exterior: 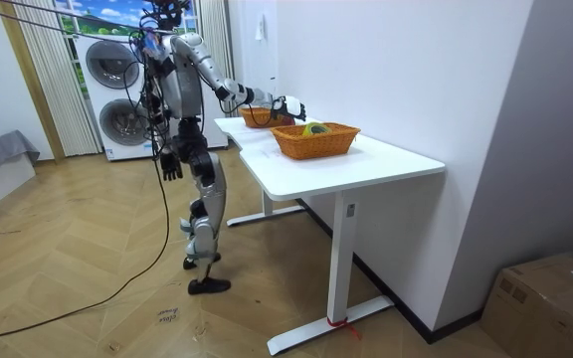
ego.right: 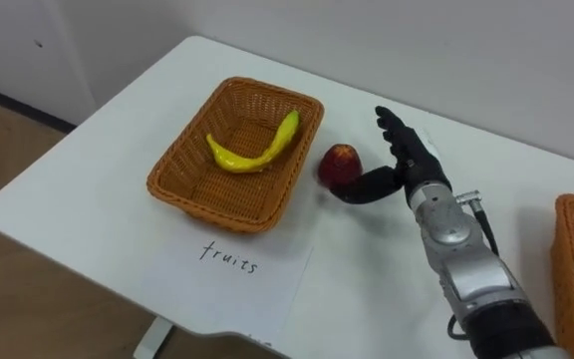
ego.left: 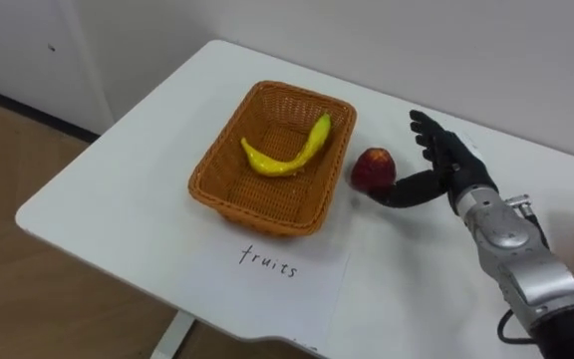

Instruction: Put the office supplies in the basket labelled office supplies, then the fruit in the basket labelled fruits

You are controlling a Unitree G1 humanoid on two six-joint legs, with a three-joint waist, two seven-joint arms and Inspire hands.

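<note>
Beside the wicker basket [ego.left: 252, 211], I am holding my right hand [ego.left: 454, 162] open at the apple [ego.left: 372, 168].
My fingers are standing straight and spread behind the apple while my thumb is curling in low by its side; whether it is touching I cannot tell, and I am gripping nothing. The apple is resting on the white table [ego.left: 118, 194], just right of the basket, where a curved yellow banana [ego.left: 287, 155] is lying. I am judging the apple round, smooth-skinned, firm and fairly light, so likely to roll or slip. I am planning to wrap it round its widest part. The basket is looking stiff, woven and rough. My left hand [exterior: 171, 167] is hanging by my hip.
</note>
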